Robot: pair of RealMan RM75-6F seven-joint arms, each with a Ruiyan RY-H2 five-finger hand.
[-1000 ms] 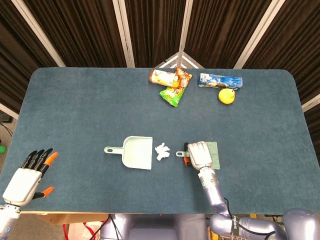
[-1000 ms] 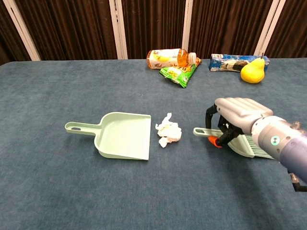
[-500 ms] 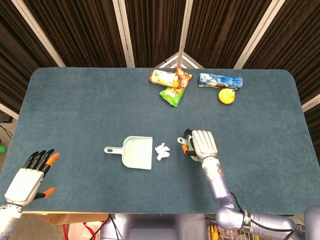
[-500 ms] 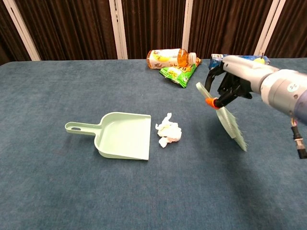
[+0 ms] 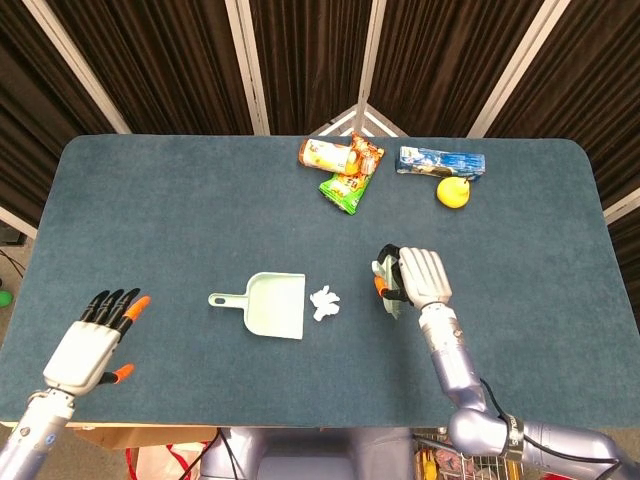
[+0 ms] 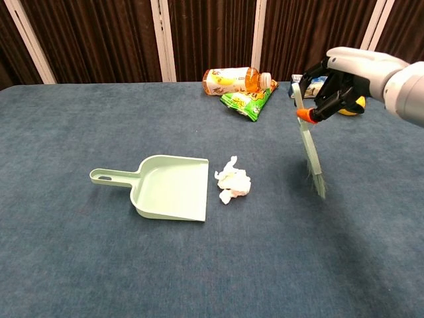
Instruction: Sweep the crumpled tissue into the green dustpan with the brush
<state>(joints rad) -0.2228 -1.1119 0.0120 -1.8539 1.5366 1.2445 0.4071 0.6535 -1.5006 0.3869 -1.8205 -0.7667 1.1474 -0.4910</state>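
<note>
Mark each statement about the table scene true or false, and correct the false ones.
1. The right hand holds the brush off the table. True.
2. The tissue lies inside the dustpan. False: it lies on the table beside the pan's open edge.
3. The left hand grips the dustpan handle. False: it is open and away from the pan.
4. The brush bristles point down. True.
5. The pear lies next to the tissue. False: it is at the table's far side.

Far edge of blue table (image 5: 150,200): orange juice bottle (image 5: 325,155) lying on its side, green snack bag (image 5: 343,190) just in front of it, touching. To their right, blue packet (image 5: 440,161) lying flat; yellow pear (image 5: 453,191) just beside it. Dark curtains (image 5: 310,60) behind.
</note>
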